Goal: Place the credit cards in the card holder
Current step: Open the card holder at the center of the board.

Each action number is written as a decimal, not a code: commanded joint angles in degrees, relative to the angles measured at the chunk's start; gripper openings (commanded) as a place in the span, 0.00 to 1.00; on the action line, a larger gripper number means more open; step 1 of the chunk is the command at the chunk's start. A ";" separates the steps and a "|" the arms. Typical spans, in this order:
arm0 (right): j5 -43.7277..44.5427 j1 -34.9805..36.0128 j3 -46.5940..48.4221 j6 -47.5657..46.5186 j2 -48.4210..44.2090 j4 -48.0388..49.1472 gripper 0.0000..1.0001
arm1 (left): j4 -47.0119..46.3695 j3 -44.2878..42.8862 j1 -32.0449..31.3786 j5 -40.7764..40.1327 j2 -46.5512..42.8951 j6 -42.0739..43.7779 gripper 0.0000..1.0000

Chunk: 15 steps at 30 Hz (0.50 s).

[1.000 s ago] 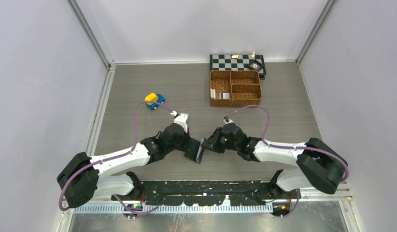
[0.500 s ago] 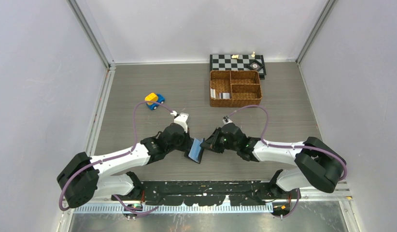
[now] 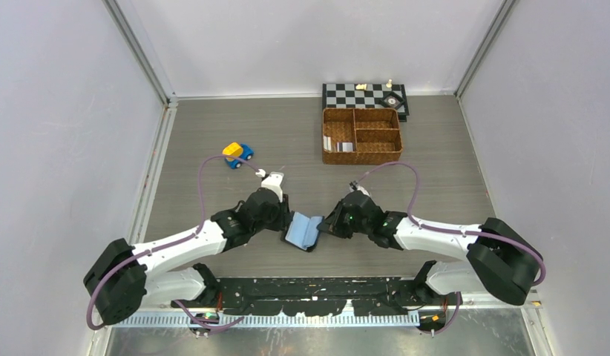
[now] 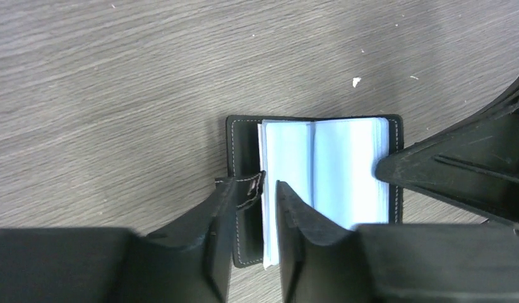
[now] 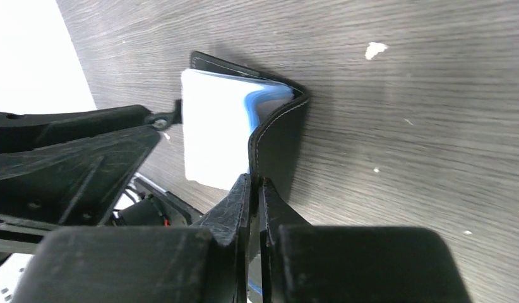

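The card holder [image 3: 303, 231], a black wallet, lies spread open on the table between both arms, its pale blue sleeves [image 4: 323, 167] facing up. My left gripper [image 3: 286, 225] is opening at its left cover beside the snap tab [image 4: 252, 186]. My right gripper [image 3: 326, 226] is shut on the edge of the right cover [image 5: 279, 142], seen edge-on in the right wrist view. The right gripper's fingers [image 4: 446, 164] also show in the left wrist view. The credit cards [image 3: 338, 144], white and grey, stand in the left compartment of the wicker basket, far from both grippers.
The brown wicker divided basket [image 3: 376, 136] stands at the back right of centre. A chessboard [image 3: 361, 95] with a few pieces lies behind it. A blue and yellow toy car [image 3: 236, 154] sits at the mid left. Metal rails border the table.
The card holder stood nearly shut and on edge between the grippers. The two grippers have drawn apart, and it now lies spread open with the sleeves up.
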State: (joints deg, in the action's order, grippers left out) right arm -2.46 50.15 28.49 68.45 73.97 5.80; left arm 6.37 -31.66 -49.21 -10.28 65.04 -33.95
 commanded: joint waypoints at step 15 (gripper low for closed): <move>6.34 0.47 -0.36 -3.06 -1.60 -9.96 0.04 | 2.36 -0.15 0.96 1.82 1.08 -2.11 0.72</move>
State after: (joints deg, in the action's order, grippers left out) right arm 1.28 50.28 28.38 66.28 72.69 -3.60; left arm 7.27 -31.66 -48.56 -6.00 64.27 -35.68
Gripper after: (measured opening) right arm 0.096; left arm 0.715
